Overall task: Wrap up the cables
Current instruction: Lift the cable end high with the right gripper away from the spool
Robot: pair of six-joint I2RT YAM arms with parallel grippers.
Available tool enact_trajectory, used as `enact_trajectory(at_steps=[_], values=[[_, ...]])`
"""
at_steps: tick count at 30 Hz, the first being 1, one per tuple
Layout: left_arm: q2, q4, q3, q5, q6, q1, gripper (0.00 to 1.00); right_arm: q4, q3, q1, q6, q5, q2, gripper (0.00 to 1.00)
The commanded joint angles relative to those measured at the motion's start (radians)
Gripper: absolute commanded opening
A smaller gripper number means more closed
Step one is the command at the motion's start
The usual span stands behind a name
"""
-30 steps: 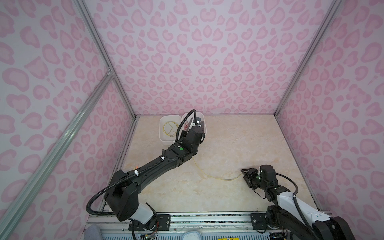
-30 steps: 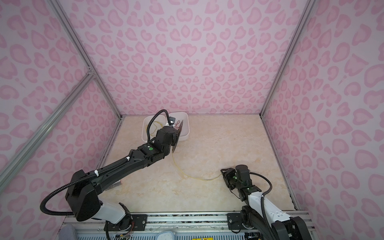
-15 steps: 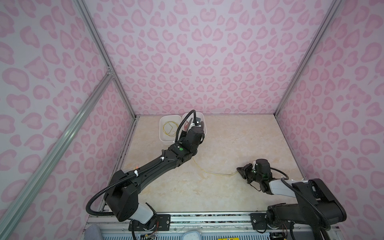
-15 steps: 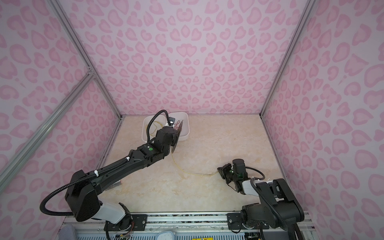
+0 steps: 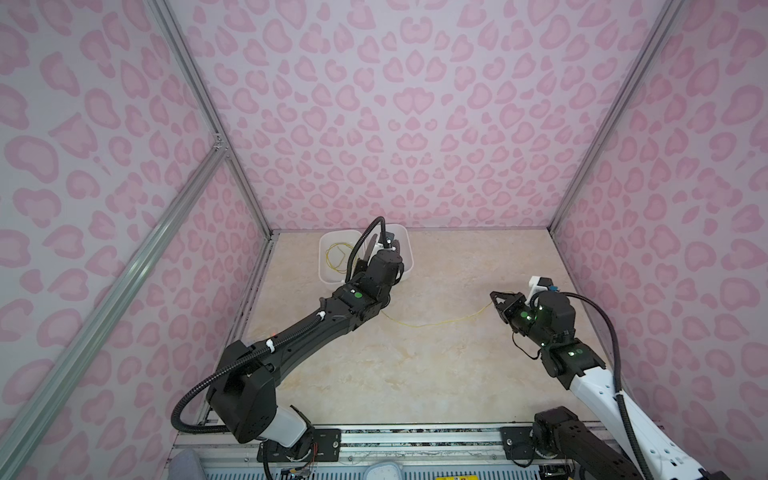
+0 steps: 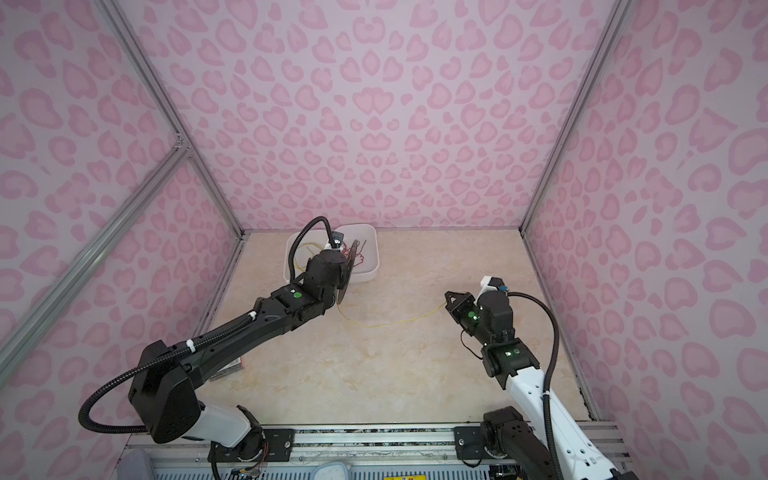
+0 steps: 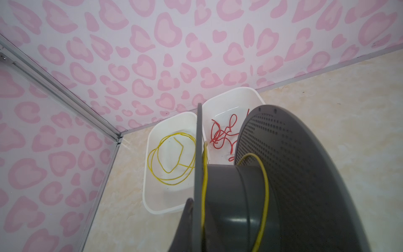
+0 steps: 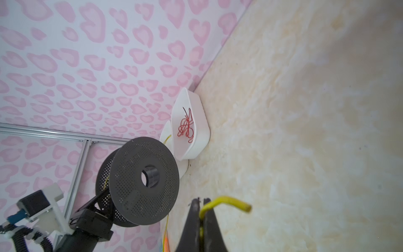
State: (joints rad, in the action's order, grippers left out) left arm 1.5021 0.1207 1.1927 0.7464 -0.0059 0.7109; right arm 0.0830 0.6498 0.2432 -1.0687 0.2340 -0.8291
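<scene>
At centre right in both top views, the right gripper (image 5: 498, 297) is pinched fully closed on the free end of a yellow cable (image 5: 432, 323). The cable's slack line crosses the floor (image 5: 415, 374) leftwards to the grey spool (image 8: 144, 183). Upper centre, the left gripper (image 8: 102, 196) is clamped on the spool's flange, just before two white bins (image 7: 165, 208). Further yellow cable loops (image 7: 172, 157) lie in one bin, red wire (image 7: 222, 135) in its neighbour.
</scene>
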Motion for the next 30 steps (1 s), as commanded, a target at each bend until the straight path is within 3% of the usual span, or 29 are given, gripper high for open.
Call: enact_trajectory(at_steps=[1, 4, 12, 22, 30], values=[[0.004, -0.031, 0.033, 0.032, -0.001, -0.001, 0.04, 0.120, 0.129, 0.028, 0.129, -0.068, -0.018, 0.00], [0.028, -0.014, 0.057, 0.048, -0.004, -0.001, 0.04, 0.128, 0.257, 0.080, 0.185, -0.083, -0.059, 0.00], [0.067, 0.032, 0.070, 0.014, -0.039, -0.001, 0.04, 0.121, 0.588, 0.076, 0.279, -0.097, -0.178, 0.00], [0.029, 0.061, 0.016, -0.047, -0.022, 0.034, 0.04, 0.076, 0.903, -0.001, 0.264, -0.033, -0.394, 0.00], [-0.119, 0.047, -0.128, -0.245, 0.083, 0.096, 0.04, 0.080, 1.092, -0.104, 0.277, 0.027, -0.560, 0.00]])
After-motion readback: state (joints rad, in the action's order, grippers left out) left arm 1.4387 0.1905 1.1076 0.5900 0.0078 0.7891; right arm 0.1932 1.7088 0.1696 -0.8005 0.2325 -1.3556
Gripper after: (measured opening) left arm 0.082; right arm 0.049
